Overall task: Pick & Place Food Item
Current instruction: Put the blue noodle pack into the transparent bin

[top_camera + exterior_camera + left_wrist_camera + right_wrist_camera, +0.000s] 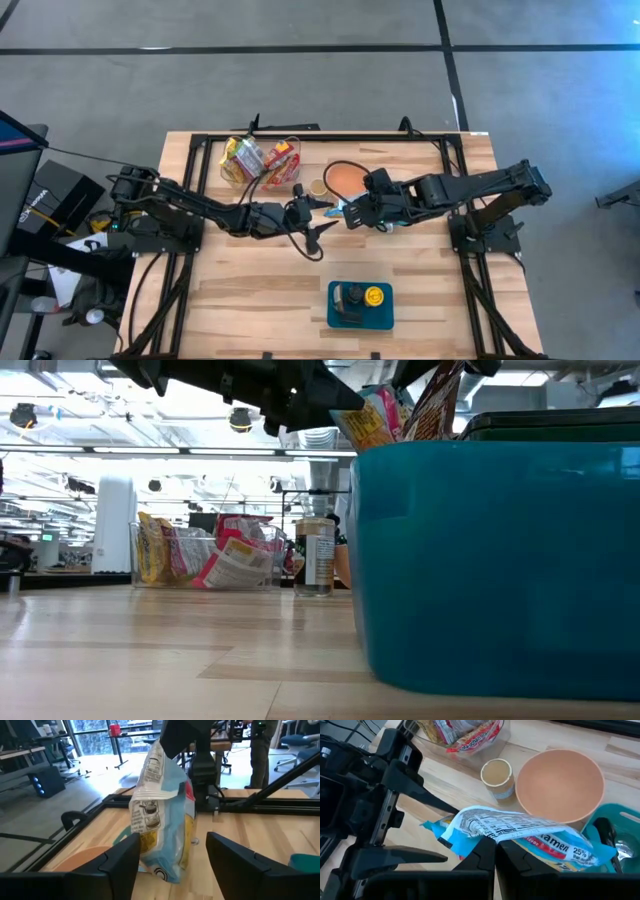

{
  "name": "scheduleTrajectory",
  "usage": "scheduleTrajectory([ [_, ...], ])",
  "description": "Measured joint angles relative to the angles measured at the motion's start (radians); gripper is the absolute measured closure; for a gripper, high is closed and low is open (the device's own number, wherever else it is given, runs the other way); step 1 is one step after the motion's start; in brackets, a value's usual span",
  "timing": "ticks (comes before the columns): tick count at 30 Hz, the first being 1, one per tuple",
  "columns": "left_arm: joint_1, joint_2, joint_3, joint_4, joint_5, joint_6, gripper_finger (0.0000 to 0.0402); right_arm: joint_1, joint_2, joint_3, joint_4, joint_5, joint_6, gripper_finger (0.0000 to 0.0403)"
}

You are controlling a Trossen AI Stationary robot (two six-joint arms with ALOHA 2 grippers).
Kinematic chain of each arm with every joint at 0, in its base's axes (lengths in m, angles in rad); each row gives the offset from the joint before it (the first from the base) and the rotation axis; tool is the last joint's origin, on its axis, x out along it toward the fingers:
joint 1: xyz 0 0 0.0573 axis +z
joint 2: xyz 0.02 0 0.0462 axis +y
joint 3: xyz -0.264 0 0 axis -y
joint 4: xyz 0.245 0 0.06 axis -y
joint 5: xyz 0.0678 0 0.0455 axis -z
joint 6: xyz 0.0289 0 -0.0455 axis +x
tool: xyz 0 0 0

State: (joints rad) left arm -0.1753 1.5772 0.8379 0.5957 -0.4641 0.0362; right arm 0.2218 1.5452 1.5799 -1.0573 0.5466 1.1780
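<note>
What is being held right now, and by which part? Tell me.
The right end effector is shut on the ramen packet, pinching its edge. The left end effector is open around the packet, not gripping.

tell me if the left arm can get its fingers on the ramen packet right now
Probably yes: the ramen packet hangs between the open left gripper fingers, held up by the right gripper, with nothing between.

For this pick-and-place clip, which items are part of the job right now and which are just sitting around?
In play:
- ramen packet, pinched by the shut right gripper
- left gripper, open, fingers either side of the packet

Lying about:
- orange bowl
- small cup
- clear bin of snack packets
- teal bin
</note>
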Motion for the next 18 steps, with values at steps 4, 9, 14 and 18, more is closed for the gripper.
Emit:
scheduleTrajectory([
  [4,0.000,0.000,0.000,-0.003,0.000,0.000,0.0191,0.000,0.000,0.000,0.001,0.000,-0.001,0.0403],
  [9,0.000,0.000,0.000,-0.006,-0.002,0.000,0.0203,0.000,0.000,0.000,0.004,0.000,-0.008,0.0403],
  [14,0.000,0.000,0.000,-0.033,-0.002,0.000,0.0228,0.000,0.000,0.000,0.004,-0.006,-0.010,0.0403],
  [18,0.000,0.000,0.000,-0.043,-0.003,0.000,0.0261,0.000,0.000,0.000,0.004,-0.007,-0.010,0.0403],
])
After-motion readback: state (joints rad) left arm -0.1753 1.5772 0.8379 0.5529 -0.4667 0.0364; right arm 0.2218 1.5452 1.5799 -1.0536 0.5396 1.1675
